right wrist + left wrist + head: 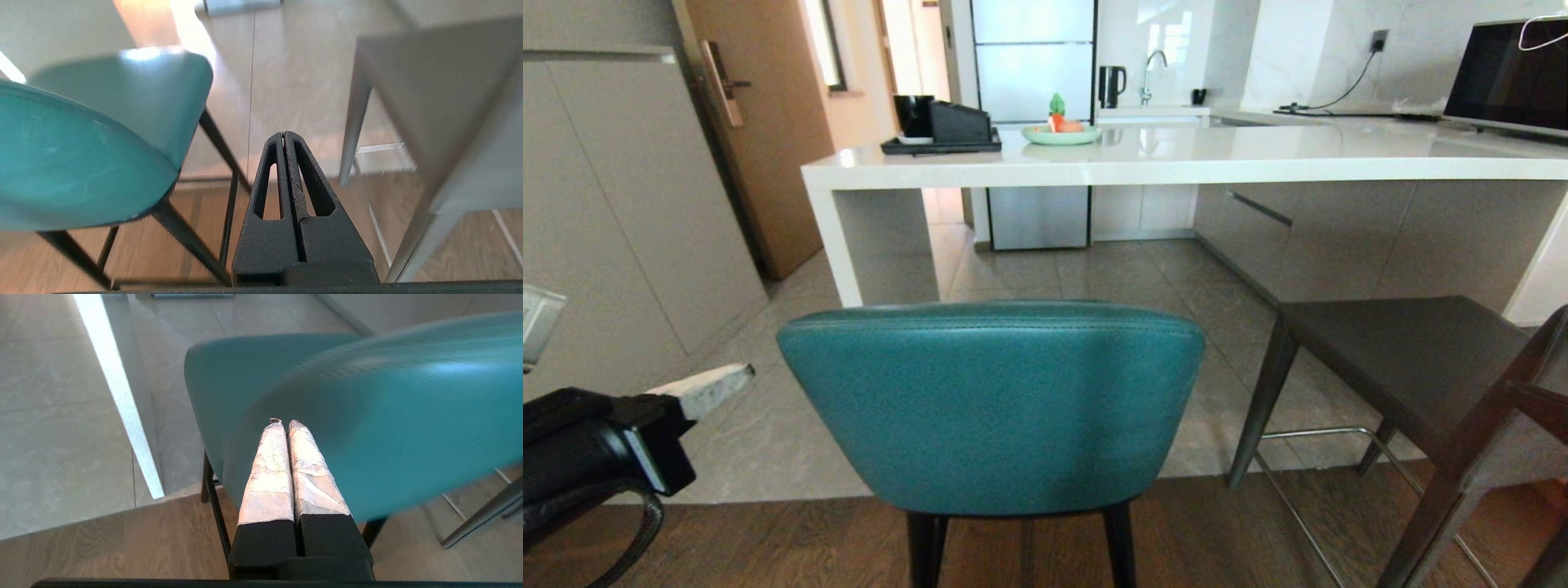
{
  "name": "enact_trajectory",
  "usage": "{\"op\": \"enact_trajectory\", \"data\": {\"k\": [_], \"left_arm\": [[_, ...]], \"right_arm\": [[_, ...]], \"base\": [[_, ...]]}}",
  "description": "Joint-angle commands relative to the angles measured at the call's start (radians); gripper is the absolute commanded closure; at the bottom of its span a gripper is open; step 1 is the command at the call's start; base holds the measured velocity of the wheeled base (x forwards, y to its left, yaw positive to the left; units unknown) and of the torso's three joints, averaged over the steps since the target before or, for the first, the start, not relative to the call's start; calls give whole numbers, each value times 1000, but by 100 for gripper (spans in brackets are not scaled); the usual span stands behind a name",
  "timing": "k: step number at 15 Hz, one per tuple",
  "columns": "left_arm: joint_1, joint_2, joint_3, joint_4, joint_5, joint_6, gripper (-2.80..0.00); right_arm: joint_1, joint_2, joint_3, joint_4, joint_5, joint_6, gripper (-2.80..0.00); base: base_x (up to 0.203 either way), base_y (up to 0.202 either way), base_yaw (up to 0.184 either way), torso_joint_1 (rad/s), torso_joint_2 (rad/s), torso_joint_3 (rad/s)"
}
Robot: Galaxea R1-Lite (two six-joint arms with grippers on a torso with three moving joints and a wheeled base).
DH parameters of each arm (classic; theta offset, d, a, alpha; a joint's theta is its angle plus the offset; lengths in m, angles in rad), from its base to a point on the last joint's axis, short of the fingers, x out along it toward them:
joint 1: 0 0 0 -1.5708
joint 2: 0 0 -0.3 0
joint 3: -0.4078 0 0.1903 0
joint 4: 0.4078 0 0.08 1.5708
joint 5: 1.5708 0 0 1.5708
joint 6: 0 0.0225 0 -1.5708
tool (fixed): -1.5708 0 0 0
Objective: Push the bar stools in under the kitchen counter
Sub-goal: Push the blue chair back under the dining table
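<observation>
The teal bar stool (992, 408) stands in front of me with its curved back toward me, short of the kitchen counter (1176, 159). The grey bar stool (1405, 359) stands to its right, also out from the white counter. My left gripper (743, 376) is shut and empty, just left of the teal back. In the left wrist view its taped fingertips (286, 424) lie over the teal stool (388, 416); I cannot tell if they touch. My right gripper (283, 134) is shut and empty, low between the teal stool (81, 163) and the grey stool (441, 94), outside the head view.
On the counter sit a black tray (941, 145) with a mug and box, a green plate (1061, 135) and a dark screen (1511, 77). The counter's white side panel (837, 245) stands left of the teal stool. Beige cabinets (621, 229) line the left.
</observation>
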Motion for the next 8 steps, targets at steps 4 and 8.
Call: {"op": "enact_trajectory", "data": {"k": [4, 8], "left_arm": [[-3, 384, -23, -310, 0, 1, 0], [47, 433, -42, -374, -7, 3, 0]], "right_arm": [[84, 365, -66, -188, -76, 17, 0], [245, 509, -116, -328, -236, 75, 0]], "base": [[0, 0, 0, 0, 0, 0], [0, 0, 0, 0, 0, 0]]}}
